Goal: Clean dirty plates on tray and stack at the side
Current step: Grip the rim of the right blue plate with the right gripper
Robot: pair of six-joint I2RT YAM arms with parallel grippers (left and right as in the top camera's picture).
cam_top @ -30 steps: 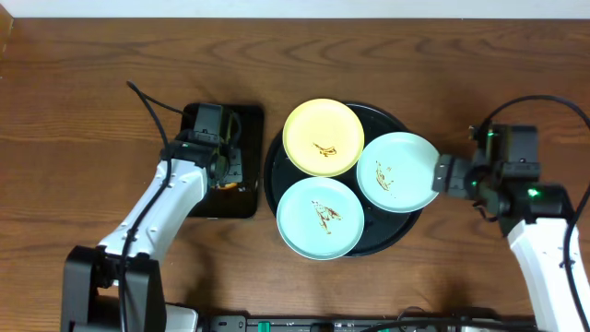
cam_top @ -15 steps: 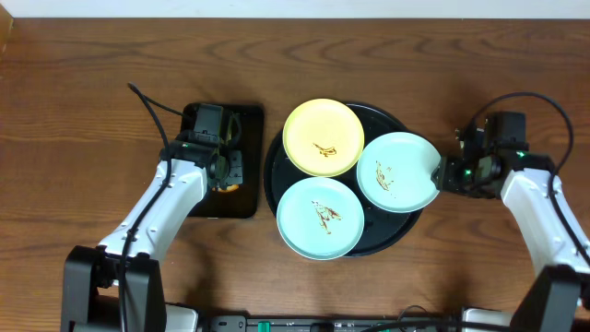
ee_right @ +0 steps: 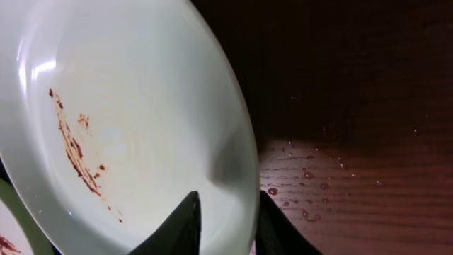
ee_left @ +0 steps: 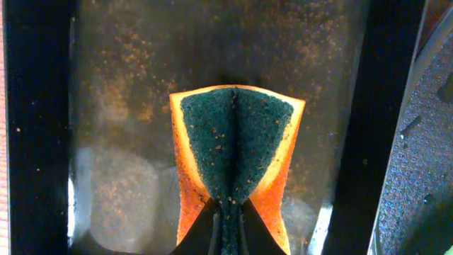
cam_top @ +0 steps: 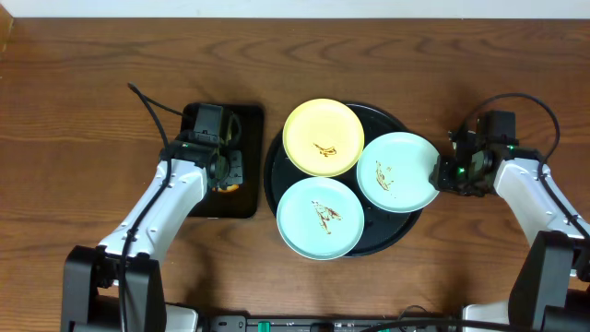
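Since the earlier frames the right gripper (cam_top: 444,172) has been pulled in to the right mint plate (cam_top: 392,171), which sits centre-right on the round tray (cam_top: 273,175). The forearm is angled up-left. The rim is between still-closing fingers (ee_right: 187,223), not yet pinched. The left gripper (ee_left: 228,212) is unmoved and clamped on the sponge (ee_left: 237,138) over the rectangular tray (cam_top: 198,205).

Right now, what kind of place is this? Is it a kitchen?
Probably a robot practice table, not a real kitchen: robot arms work at a wooden table, with three smeared plates on a black tray and a sponge.
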